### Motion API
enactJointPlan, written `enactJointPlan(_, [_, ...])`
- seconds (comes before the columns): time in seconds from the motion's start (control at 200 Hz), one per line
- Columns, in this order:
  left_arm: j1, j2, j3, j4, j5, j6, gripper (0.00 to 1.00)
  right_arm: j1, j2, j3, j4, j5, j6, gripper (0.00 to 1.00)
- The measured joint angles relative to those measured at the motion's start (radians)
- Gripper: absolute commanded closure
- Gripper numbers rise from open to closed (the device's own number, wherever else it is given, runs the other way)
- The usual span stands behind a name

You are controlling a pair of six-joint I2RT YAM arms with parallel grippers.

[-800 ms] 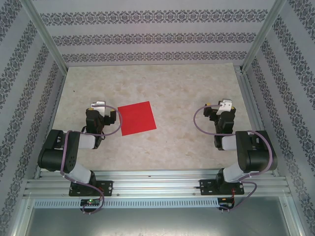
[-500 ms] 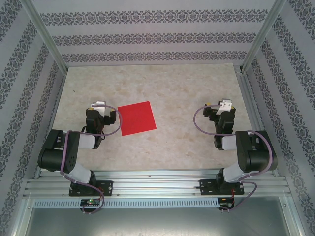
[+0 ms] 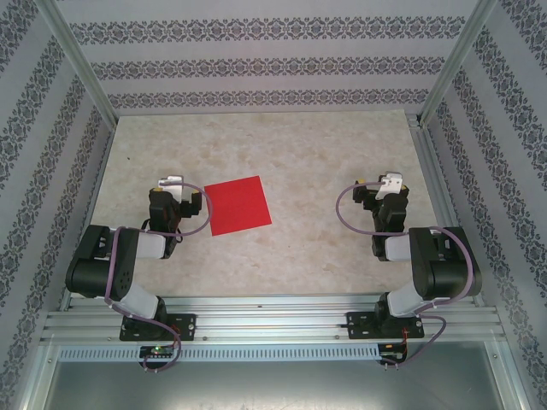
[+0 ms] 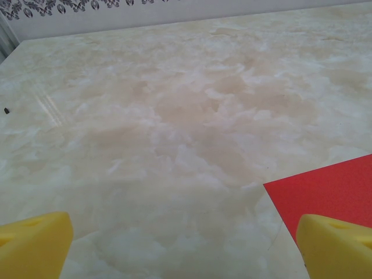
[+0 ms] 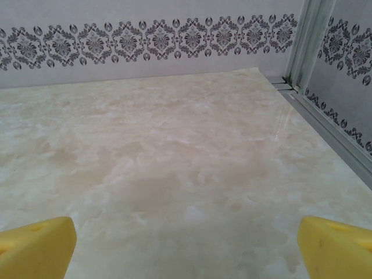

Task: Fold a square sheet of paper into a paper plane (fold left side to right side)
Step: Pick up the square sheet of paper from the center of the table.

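No shift; paper [image 4: 325, 192] partly behind left hand [image 4: 185, 249]

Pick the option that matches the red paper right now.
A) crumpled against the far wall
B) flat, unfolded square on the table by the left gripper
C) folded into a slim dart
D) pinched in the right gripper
B: the red paper lies flat as a plain square on the table, close beside the open left gripper.
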Motion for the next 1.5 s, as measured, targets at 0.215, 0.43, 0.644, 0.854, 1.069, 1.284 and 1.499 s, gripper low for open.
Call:
enactJointPlan(0.215, [0.0,-0.002,0.0,-0.002,-0.002,0.0,0.0,-0.006,-0.001,0.0,-0.001,-0.003,0.0,0.02])
enactJointPlan(0.43, [0.0,-0.225,0.141,-0.328,-0.003,-0.036,0.0,-0.004,-0.237,0.06,-0.296,0.015,0.039,0.02])
enactJointPlan(0.644, [0.0,-0.31,0.396,-0.705,0.182,-0.201,0.06,0.131,-0.386,0.312,-0.714,0.014,0.157,0.02])
enactJointPlan(0.854, [0.0,-0.267,0.393,-0.976,0.448,-0.311,0.11,0.344,-0.212,0.547,-1.025,-0.005,0.32,0.05])
enactJointPlan(1.069, [-0.002,-0.204,0.326,-1.027,0.623,-0.391,0.21,0.549,0.178,0.919,-1.226,-0.008,0.368,0.17])
enactJointPlan(1.284, [-0.007,-0.055,0.325,-1.004,0.727,-0.441,0.33,0.636,0.496,1.221,-1.34,-0.029,0.39,0.18])
enactJointPlan(1.499, [-0.03,0.038,0.325,-0.952,0.776,-0.486,0.36,0.663,0.693,1.411,-1.439,-0.033,0.399,0.17])
